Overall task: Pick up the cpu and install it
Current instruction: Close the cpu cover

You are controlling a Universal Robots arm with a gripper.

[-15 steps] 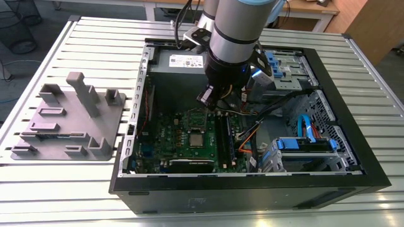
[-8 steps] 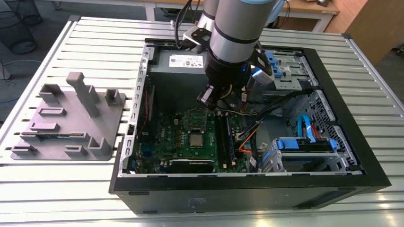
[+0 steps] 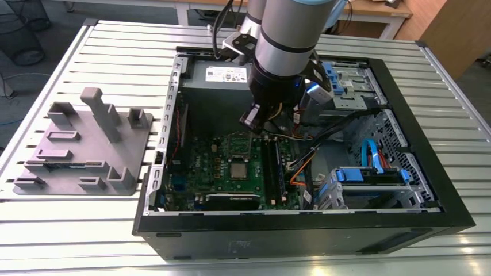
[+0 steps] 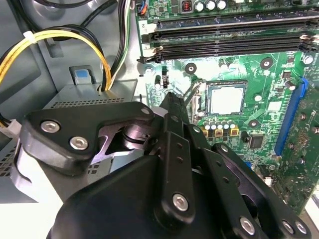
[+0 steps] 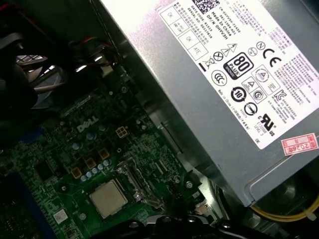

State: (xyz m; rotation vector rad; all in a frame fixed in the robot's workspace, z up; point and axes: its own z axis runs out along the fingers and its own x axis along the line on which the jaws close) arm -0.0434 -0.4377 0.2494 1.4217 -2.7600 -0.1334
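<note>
Seating stage, by my read: the cpu point(image 4: 227, 98) sits flat on the motherboard point(image 4: 249, 69); your tool point(image 4: 170, 99) hovers near it, shut on nothing; next move wants a straight, gentle touch.

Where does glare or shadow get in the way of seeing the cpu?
First wrist view: the power supply is brightest, the motherboard dimmer, the cpu free of glare. Second wrist view: the cpu's lid shines pale; the black hand reads dark. Exterior view: the cpu is evenly lit.
</note>
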